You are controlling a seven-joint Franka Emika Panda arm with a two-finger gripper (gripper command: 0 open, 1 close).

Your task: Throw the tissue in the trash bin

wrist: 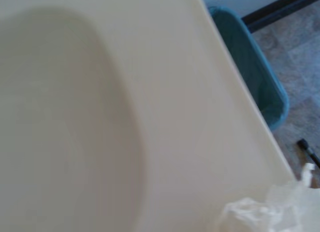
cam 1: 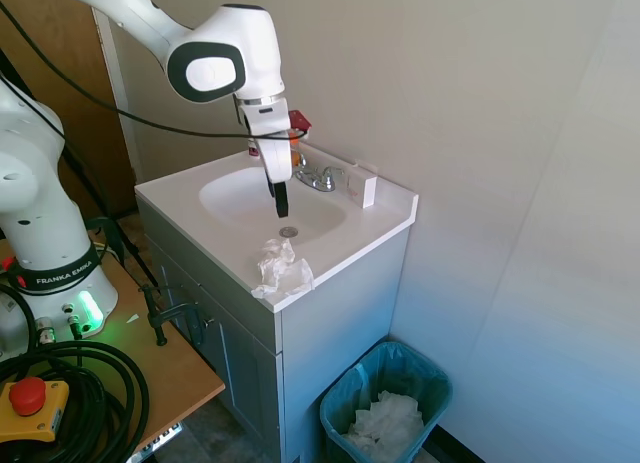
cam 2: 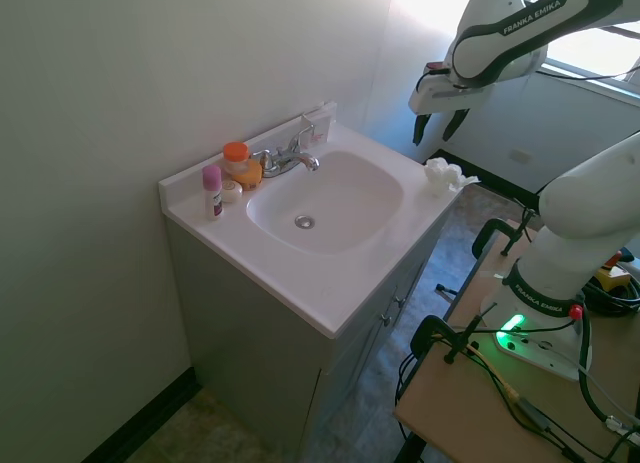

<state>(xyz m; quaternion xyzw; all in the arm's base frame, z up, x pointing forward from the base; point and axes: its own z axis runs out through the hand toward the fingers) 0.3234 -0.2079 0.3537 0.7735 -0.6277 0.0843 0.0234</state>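
The tissue (cam 1: 280,268) (cam 2: 440,173) (wrist: 265,214) is a small crumpled white lump lying on the front corner of the white sink counter (cam 1: 380,208). On the floor beside the cabinet stands the trash bin (cam 1: 385,398) (wrist: 257,71), lined with a teal bag. My gripper (cam 1: 279,197) (cam 2: 435,129) hangs above the basin and counter, well above the tissue and a little behind it. Its dark fingers are open and hold nothing.
A chrome faucet (cam 1: 318,176) (cam 2: 290,158), a white box (cam 1: 362,186), a pink-capped bottle (cam 2: 212,191) and an orange container (cam 2: 237,163) line the back of the counter. A flat heap of white paper (cam 1: 388,423) lies in the bin. The grey cabinet (cam 1: 330,323) stands against the wall.
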